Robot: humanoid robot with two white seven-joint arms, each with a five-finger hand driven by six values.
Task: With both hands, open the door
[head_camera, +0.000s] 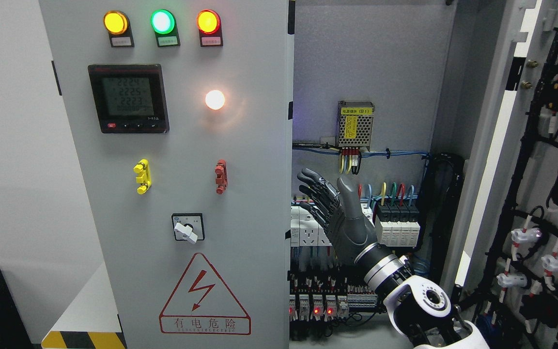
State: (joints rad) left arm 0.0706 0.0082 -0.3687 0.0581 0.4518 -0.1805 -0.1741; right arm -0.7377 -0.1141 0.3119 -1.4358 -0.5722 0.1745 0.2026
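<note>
The right hand (pixel 330 213) is reaching up into the open cabinet (pixel 371 72), fingers (pixel 314 180) spread flat and gripping nothing, just beside the free edge of the left door (pixel 187 160). That door is standing shut, its lamps glowing above a meter (pixel 128 98). The right door (pixel 526 160) is hanging wide open at the far right. Inside, a power supply (pixel 355 125) is sitting above rows of breakers (pixel 395 228) and coloured wires.
</note>
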